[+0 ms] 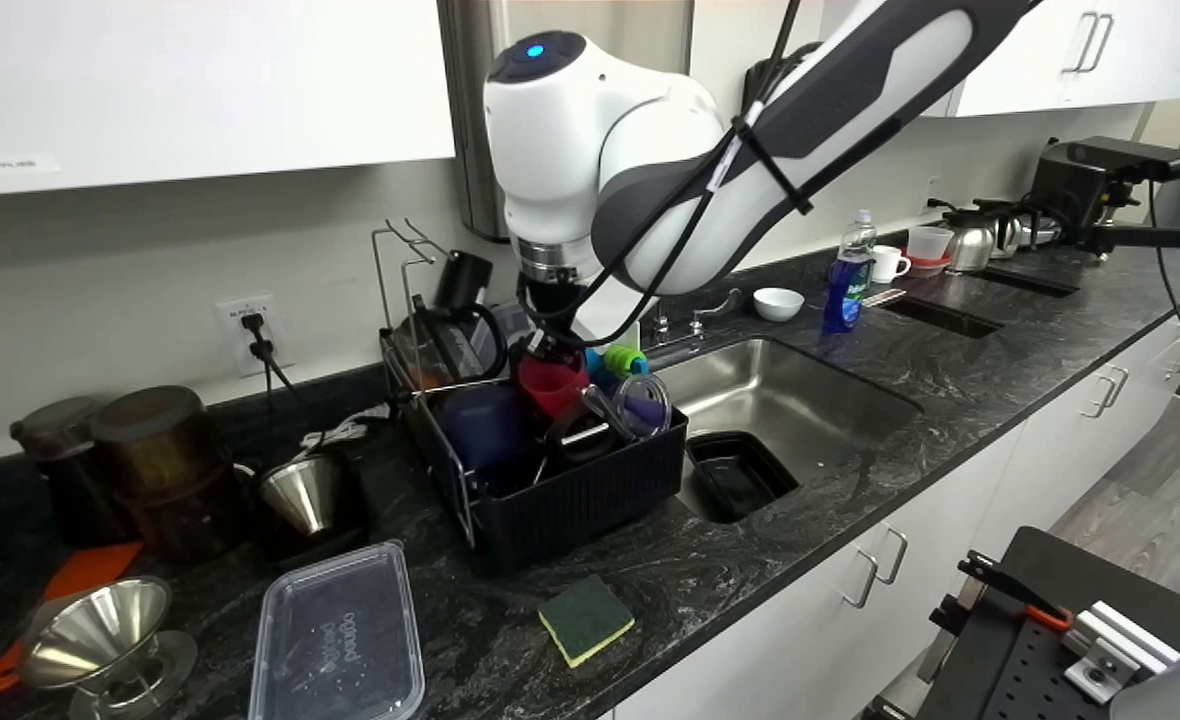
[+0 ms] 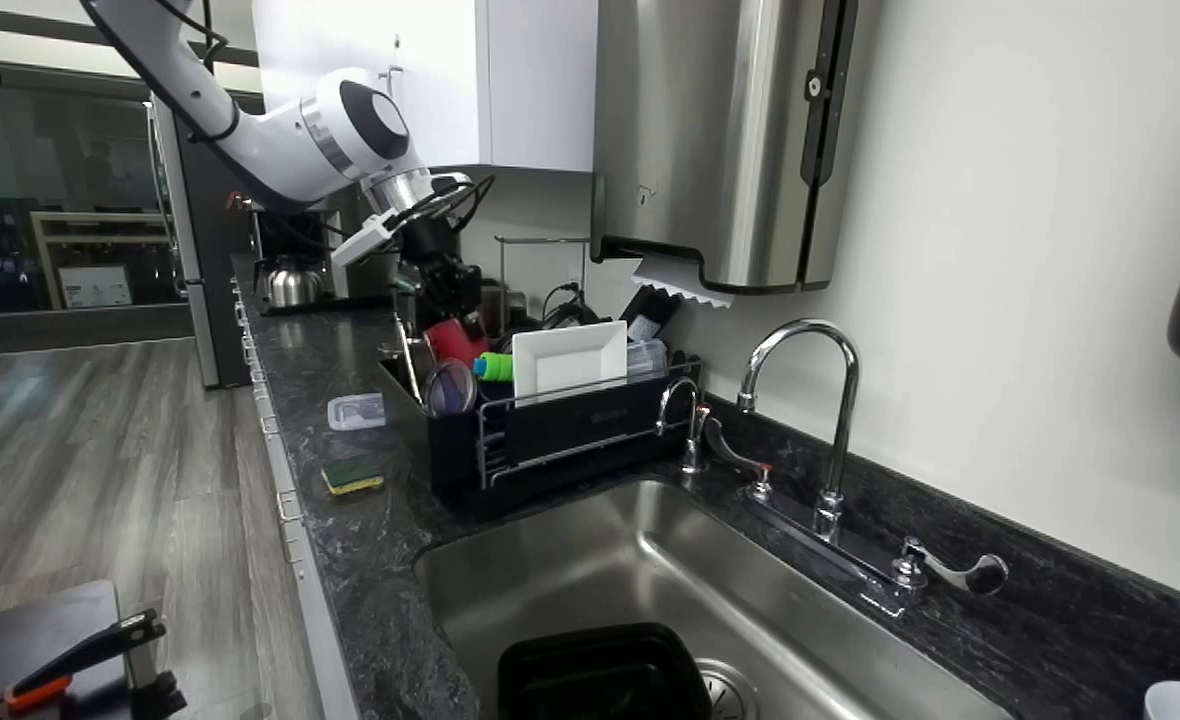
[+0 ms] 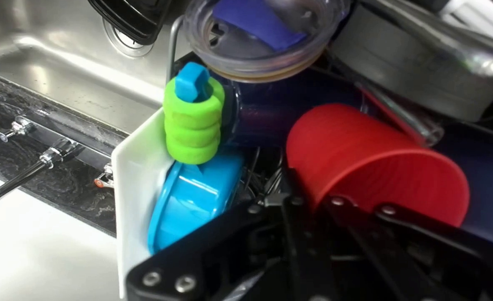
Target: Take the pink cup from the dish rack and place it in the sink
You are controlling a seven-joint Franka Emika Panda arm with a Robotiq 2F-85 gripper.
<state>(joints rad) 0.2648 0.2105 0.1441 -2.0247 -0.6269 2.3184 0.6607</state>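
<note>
The pink cup, red in these views, lies tilted in the black dish rack (image 1: 590,505) among other dishes. It shows in both exterior views (image 1: 550,388) (image 2: 455,342) and in the wrist view (image 3: 334,142), its mouth towards my gripper. My gripper (image 3: 313,200) is at the cup's rim, one finger outside the wall and one inside. The fingers are close together with the wall between them, so it looks shut on the cup. The fingertips are partly hidden. The steel sink (image 1: 820,400) is beside the rack and also shows in an exterior view (image 2: 540,560).
A black container (image 2: 600,680) sits in the sink. Round the cup are a green and blue bottle top (image 3: 193,125), a blue container (image 3: 196,200), a white plate (image 2: 570,360), a clear lid (image 3: 267,37) and a metal pan (image 3: 409,62). A faucet (image 2: 835,420) stands behind the sink.
</note>
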